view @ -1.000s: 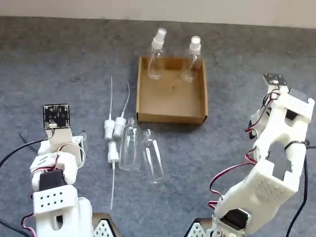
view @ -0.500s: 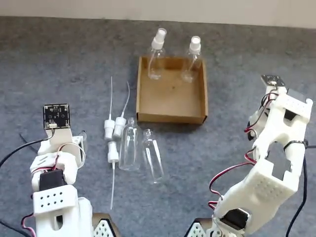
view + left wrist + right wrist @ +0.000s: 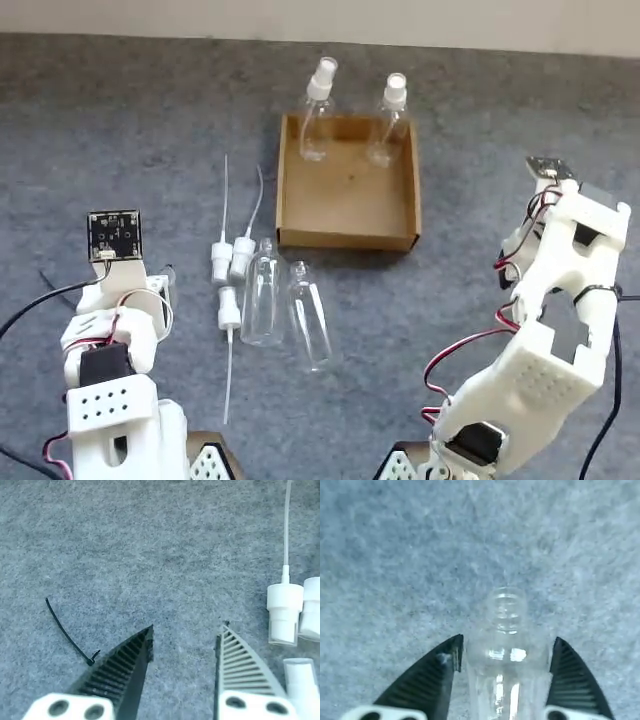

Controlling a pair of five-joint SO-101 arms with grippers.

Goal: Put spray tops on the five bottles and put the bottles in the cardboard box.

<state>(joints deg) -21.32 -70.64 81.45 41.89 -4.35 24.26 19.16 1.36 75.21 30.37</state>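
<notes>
The right arm (image 3: 560, 270) is seen shifted slightly over the last second; everything else is unmoved. An uncapped bottle (image 3: 506, 625) lies between the closing fingers of the right gripper (image 3: 507, 639), its neck pointing past the fingertips. The fingers of the left gripper (image 3: 186, 626) are held apart over bare mat (image 3: 125, 540), with loose spray tops (image 3: 284, 612) just beside one finger. Capping this bottle is judged the step in hand.

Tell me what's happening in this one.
The right end effector is closing around an uncapped bottle on the mat. The left end effector is open over the mat beside three loose spray tops. Two more uncapped bottles lie near them, and two capped bottles stand in the box.
</notes>
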